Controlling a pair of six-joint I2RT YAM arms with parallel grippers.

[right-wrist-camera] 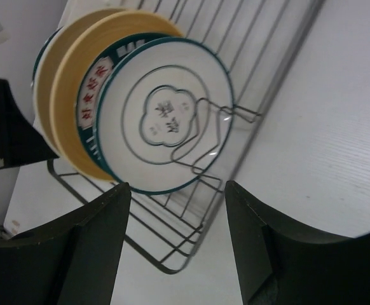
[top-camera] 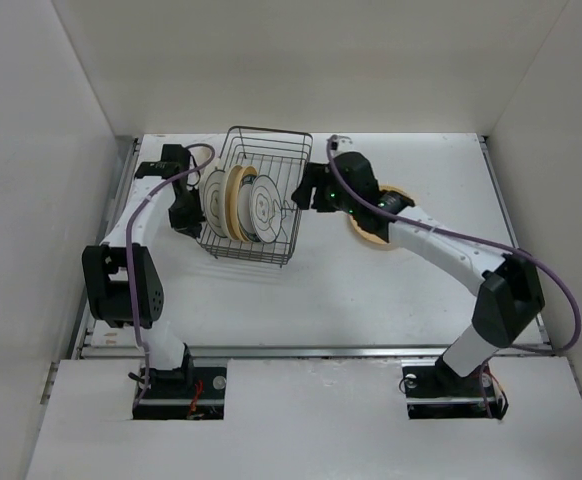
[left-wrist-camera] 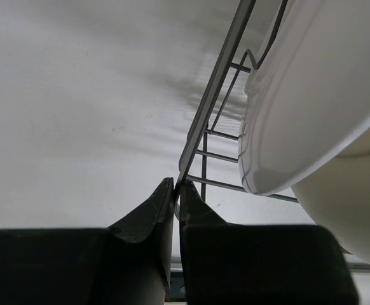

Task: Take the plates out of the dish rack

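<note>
The dark wire dish rack (top-camera: 271,150) sits at the table's back left, tilted. Several plates (top-camera: 236,203) stand on edge in it: white ones with a blue-green rim (right-wrist-camera: 163,114) and tan-yellow ones (right-wrist-camera: 64,108). My left gripper (top-camera: 195,212) is at the rack's left side, shut on a thin rim wire of the dish rack (left-wrist-camera: 201,127), which runs between its fingertips (left-wrist-camera: 177,186). A white plate's underside (left-wrist-camera: 312,95) hangs close to the right of it. My right gripper (top-camera: 299,195) is at the rack's right side, open (right-wrist-camera: 177,185), facing the nearest patterned plate with nothing between its fingers.
One tan-yellow plate (top-camera: 369,237) lies flat on the table, partly under the right arm. White walls close in the table on the left, back and right. The rack's lower corner wire (right-wrist-camera: 172,267) lies just below my right fingers.
</note>
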